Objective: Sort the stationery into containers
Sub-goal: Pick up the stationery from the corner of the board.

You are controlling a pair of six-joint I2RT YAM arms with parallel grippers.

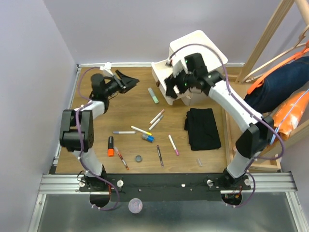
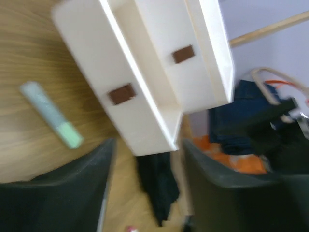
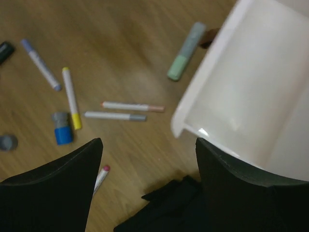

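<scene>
Beside left arm (image 1: 77,131), orange highlighter (image 1: 110,146) shows in full overhead only

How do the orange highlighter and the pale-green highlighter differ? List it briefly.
Colour: the orange highlighter is orange with a dark end; the pale-green highlighter is greyish with a green end. Place: the orange highlighter lies at the near left; the pale-green highlighter lies farther back, beside the white drawers. Both lie flat, unheld, outside any drawer.
</scene>
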